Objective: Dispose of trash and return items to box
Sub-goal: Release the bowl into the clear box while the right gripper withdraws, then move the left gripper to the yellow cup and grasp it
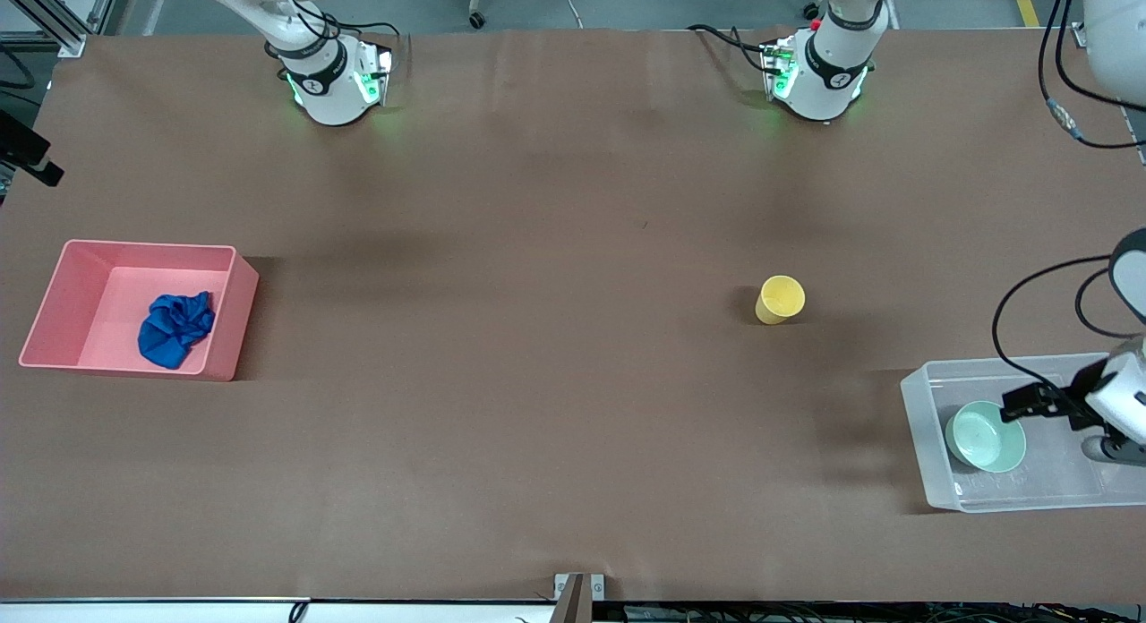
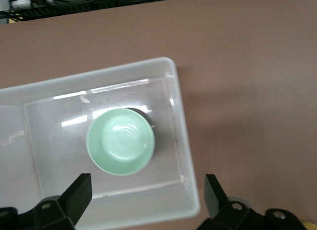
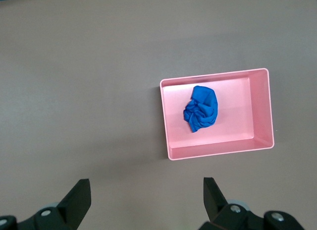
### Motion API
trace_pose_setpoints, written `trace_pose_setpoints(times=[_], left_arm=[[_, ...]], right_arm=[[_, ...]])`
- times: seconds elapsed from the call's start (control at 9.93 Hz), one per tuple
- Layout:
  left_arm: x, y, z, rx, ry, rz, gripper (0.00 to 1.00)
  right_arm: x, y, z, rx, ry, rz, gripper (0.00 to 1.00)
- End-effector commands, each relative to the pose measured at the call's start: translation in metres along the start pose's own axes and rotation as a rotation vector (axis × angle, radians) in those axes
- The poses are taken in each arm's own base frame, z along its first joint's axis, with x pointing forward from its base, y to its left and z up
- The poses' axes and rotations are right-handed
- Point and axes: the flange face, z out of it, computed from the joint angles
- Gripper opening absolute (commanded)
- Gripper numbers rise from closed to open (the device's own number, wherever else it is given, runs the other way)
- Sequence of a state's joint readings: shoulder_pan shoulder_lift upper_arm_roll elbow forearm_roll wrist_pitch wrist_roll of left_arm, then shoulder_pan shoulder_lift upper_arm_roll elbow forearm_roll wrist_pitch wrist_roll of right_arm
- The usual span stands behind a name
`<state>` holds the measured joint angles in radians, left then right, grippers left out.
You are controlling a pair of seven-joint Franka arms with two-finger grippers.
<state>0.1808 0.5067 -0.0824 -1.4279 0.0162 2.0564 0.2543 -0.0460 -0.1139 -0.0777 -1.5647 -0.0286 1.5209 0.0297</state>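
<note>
Blue cloth wad (image 1: 175,329): lies inside the pink bin (image 1: 54,301) at the right arm's end of the tabletop (image 1: 537,381).

Mint-green bowl (image 1: 985,436): rests upright on the floor of the clear tub (image 1: 922,426) at the left arm's end.

Yellow cup (image 1: 780,299): stands alone on the bare tabletop, well apart from the tub and farther from the front camera than it.

Left pincer (image 2: 146,193): over the tub, jaws spread wide, holding nothing.

Right pincer (image 3: 147,198): jaws spread, empty, apparently high over the tabletop with the pink bin below it.
</note>
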Motion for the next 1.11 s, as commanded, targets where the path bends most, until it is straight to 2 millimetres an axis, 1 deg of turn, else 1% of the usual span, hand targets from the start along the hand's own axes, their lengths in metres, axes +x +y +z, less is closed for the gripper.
trace_pose_setpoints(times=[0.0,0.2,0.4,0.5,0.7,0.81,0.91,1.01], left_arm=[[-0.046,0.049,0.013,-0.009,-0.087,-0.008,1.0],[-0.075,0.104,0.017,-0.03,-0.135,-0.017,1.0],[-0.103,0.164,0.037,-0.042,-0.199,-0.023,1.0],[-0.119,0.185,0.052,-0.045,-0.233,-0.015,1.0],[-0.144,0.217,0.088,-0.057,-0.213,0.018,1.0],[-0.157,0.22,0.108,-0.062,-0.208,0.022,0.99],[-0.166,0.221,0.118,-0.062,-0.195,0.028,0.99],[-0.17,0.223,0.127,-0.067,-0.193,0.03,0.98]], right_arm=[[0.011,0.003,0.005,-0.01,-0.009,-0.012,1.0],[0.011,0.001,0.005,0.005,-0.01,-0.026,1.0],[0.011,0.001,0.003,0.004,-0.007,-0.034,1.0],[0.011,0.003,0.001,0.004,-0.006,-0.031,1.0],[0.01,0.004,0.0,0.007,-0.009,-0.028,1.0],[0.011,0.004,0.001,0.007,-0.009,-0.026,1.0],[0.011,0.004,0.001,0.007,-0.009,-0.026,1.0],[0.011,0.007,0.002,0.006,-0.012,-0.022,1.0]])
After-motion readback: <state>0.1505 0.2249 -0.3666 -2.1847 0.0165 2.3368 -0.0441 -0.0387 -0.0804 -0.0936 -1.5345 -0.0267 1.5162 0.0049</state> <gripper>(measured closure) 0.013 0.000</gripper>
